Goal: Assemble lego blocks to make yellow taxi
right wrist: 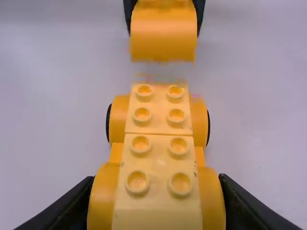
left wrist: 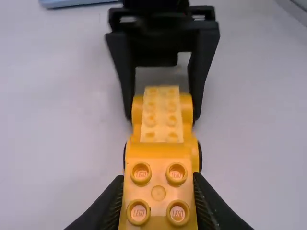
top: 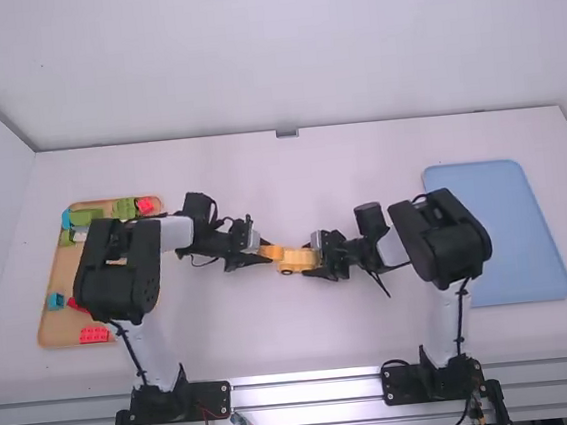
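Assembly seems mid-join: your left claw [left wrist: 157,196] grips the block [right wrist: 163,36], right claw [right wrist: 157,187] the chassis [right wrist: 159,122]; align, then press.

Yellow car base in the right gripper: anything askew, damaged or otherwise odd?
Nothing stands out. The yellow car base sits straight in the right gripper, stud rows lined up, no break visible. The curved yellow block in the left gripper is apart from it and looks undamaged.

Word "LEGO" read on four studs [left wrist: 176,174] of the yellow-orange block [left wrist: 159,194], left wrist view, one word per stud, capitals seen; studs of pale yellow bricks [right wrist: 158,191], right wrist view, marks too faint to be read
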